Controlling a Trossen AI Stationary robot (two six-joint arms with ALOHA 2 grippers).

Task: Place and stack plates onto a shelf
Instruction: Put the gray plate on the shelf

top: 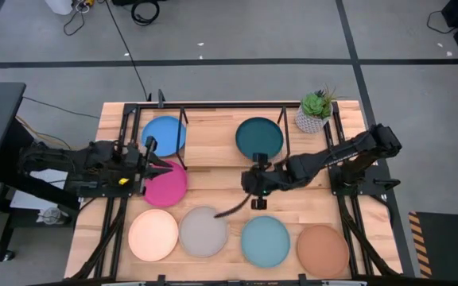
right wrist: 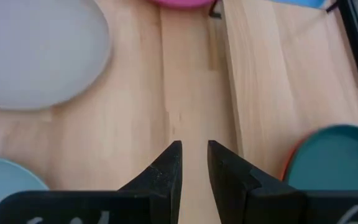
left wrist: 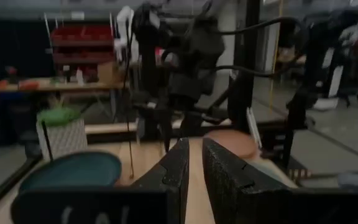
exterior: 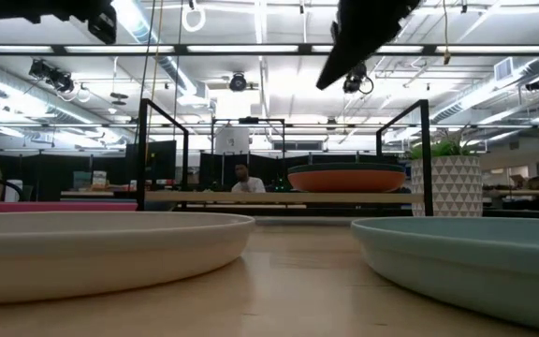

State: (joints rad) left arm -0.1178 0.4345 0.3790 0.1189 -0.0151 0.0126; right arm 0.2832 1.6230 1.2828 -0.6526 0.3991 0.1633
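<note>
The shelf [top: 213, 131] stands at the table's far side. A blue plate [top: 164, 135] lies on the table left of the shelf. On the shelf rests a dark teal plate [top: 259, 137], which sits on an orange plate [exterior: 344, 180]. The magenta plate [top: 165, 184] lies flat on the table in front of the shelf. Cream [top: 153, 234], grey [top: 203, 231], light teal [top: 265, 241] and terracotta [top: 322, 250] plates lie in a row by the near edge. My left gripper [top: 168, 168] hovers over the magenta plate's far rim, fingers [left wrist: 179, 165] slightly apart and empty. My right gripper [right wrist: 194, 149] hangs over bare table near the dark teal plate, slightly open and empty.
A potted plant [top: 316, 111] in a white patterned pot stands at the shelf's right end. Black frame bars [exterior: 167, 154] rise around the shelf. Bare wood [right wrist: 191, 93] lies between the shelf's front edge and the near row of plates. A person sits far behind the table [exterior: 241, 178].
</note>
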